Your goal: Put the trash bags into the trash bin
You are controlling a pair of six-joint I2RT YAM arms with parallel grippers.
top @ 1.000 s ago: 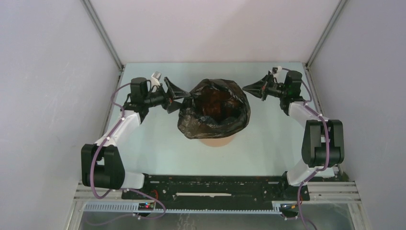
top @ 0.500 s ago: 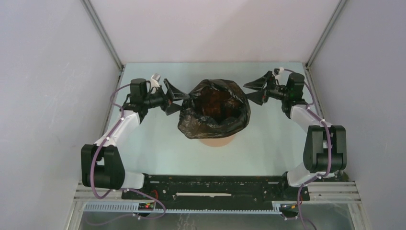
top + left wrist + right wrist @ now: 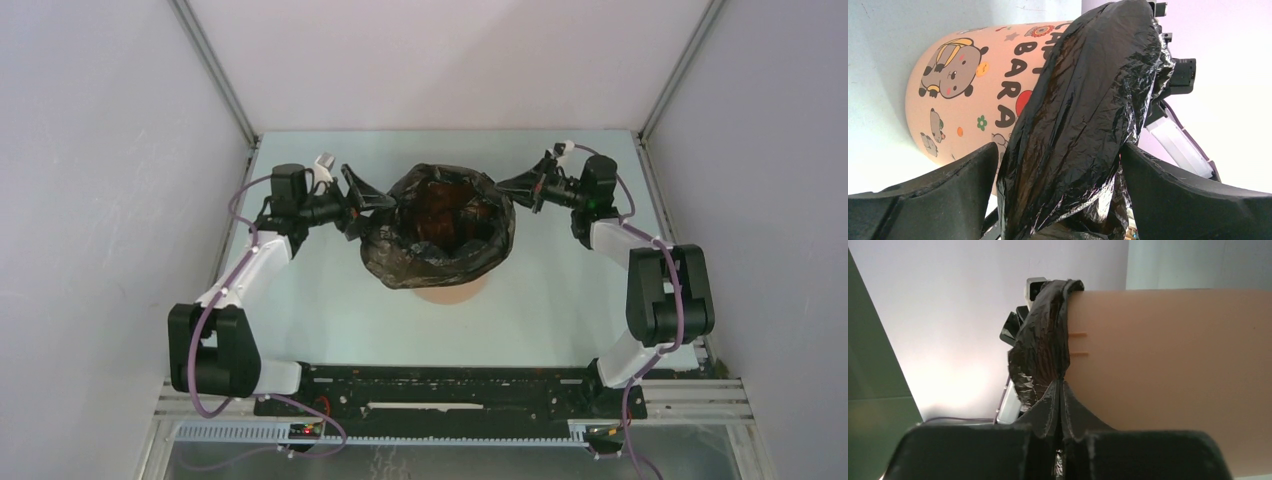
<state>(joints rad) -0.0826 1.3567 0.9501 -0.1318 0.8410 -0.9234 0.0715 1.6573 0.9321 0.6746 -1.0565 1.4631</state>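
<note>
Surface (image 3: 560,300), pale green: trash bin (image 3: 452,292), orange, cartoon-printed, upright at centre. Trash bag (image 3: 440,225), black, glossy: draped over the bin's rim, mouth open, hanging down its sides. Left jaws: wide apart, a fold of the bag standing between them. Right jaws: closed on the bag's edge, just beside the bin's wall.

Pale green table (image 3: 330,320), white walls (image 3: 450,60)

On the wall of the trash bin (image 3: 965,107), in the upper left of the left wrist view, the dark letters "BARA" were printed sideways. A further line of letters beside them was cut off by the trash bag (image 3: 1083,115) and could not be read.
</note>
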